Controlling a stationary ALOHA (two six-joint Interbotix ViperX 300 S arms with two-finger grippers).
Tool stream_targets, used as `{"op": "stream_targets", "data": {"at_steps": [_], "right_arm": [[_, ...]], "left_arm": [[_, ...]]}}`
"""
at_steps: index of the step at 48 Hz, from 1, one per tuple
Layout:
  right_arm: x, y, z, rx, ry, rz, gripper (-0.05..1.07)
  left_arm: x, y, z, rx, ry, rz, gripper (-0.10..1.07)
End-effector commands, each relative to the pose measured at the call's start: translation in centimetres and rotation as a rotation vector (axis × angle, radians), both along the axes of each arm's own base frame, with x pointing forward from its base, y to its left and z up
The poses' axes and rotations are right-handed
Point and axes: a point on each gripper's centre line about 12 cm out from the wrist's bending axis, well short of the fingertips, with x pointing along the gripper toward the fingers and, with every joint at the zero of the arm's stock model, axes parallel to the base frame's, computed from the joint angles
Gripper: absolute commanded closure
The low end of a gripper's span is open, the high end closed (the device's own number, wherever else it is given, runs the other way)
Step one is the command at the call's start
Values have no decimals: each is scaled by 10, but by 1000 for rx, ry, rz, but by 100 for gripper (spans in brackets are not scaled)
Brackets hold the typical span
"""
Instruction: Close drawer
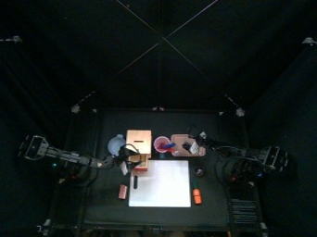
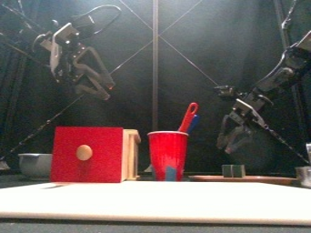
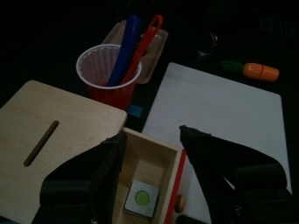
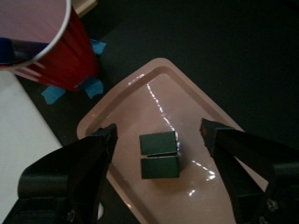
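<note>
Left wrist view puts the left end effector (image 3: 149,179) right over the drawer (image 3: 146,179), its two jaws spread apart and holding nothing, one on each side of the pulled-out tray. That tray stands well out of its wooden box, so the closing has not begun; I judge the arm is lining up for the push. What comes next, I think, is to get a jaw down against the red front panel (image 2: 87,155) and press it straight back into the box, keeping the push square so the tray does not jam or shove the whole box along the surface (image 2: 158,202).

Inside the open tray lies a small pale card with a green round spot (image 3: 142,198); it sits low and should not block the travel.

Just beside the drawer, on the side away from the left arm, a red cup (image 3: 107,72) holds a blue utensil and a red utensil standing up out of it. Beyond the cup from the drawer, a pink tray (image 4: 176,114) carries two dark cubes (image 4: 159,156), touching each other, and the right end effector (image 4: 162,171) hangs over them with jaws wide apart, gripping nothing. A white sheet (image 3: 228,131) lies in front of the drawer, with an orange toy carrot near its far edge.
</note>
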Motion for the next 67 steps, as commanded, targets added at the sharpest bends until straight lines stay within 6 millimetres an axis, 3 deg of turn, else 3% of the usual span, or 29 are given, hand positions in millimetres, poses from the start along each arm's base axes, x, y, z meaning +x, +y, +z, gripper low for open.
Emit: {"op": "stream_targets", "data": {"at_steps": [1, 11, 21, 28, 34, 41, 51, 61, 67], "right_arm": [[-1, 4, 16, -29, -56, 8, -1], [16, 47, 33, -19, -135, 148, -1], [55, 106, 43, 30, -226, 331, 0], [84, 131, 50, 15, -290, 406, 1], [109, 140, 45, -2, -280, 450, 4], [142, 149, 37, -28, -253, 503, 13], [183, 162, 25, -46, -234, 556, 36], [214, 172, 27, -51, -247, 583, 64], [232, 171, 23, -40, -223, 581, 71]], "left_arm": [[2, 0, 5, 3, -15, 2, 10], [2, 9, 10, 16, -32, 56, 11], [-4, 58, 15, -45, -74, 299, 12], [-12, 90, 15, -161, -131, 454, 17], [-18, 113, 17, -229, -189, 560, 32], [-19, 132, 21, -268, -238, 613, 58], [-11, 167, 15, -338, -261, 715, 89], [13, 199, -11, -390, -180, 723, 90], [25, 208, -27, -444, -138, 705, 90]]}}
